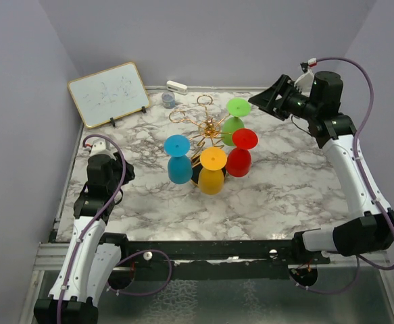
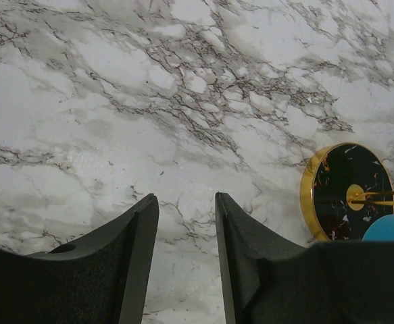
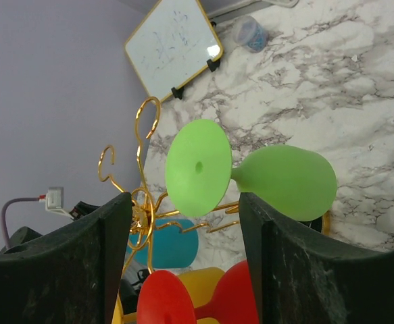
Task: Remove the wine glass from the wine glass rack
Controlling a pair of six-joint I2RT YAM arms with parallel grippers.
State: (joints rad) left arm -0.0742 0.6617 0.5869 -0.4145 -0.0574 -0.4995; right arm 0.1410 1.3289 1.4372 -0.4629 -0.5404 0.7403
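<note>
My left wrist feed shows only a sliver of blue glass (image 2: 390, 228), covering part of the wine glass rack (image 2: 345, 192). I can't read the whiteboard (image 1: 109, 93) scribbles.

Overhead and wrist cameras all see the rack (image 1: 210, 127).

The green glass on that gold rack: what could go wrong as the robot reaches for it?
1. The right gripper, open and facing the green glass, might pull it askew, so that its foot catches the wire and tips the wine glass rack.
2. The red glass hangs close beside it; a finger could knock it loose.
</note>
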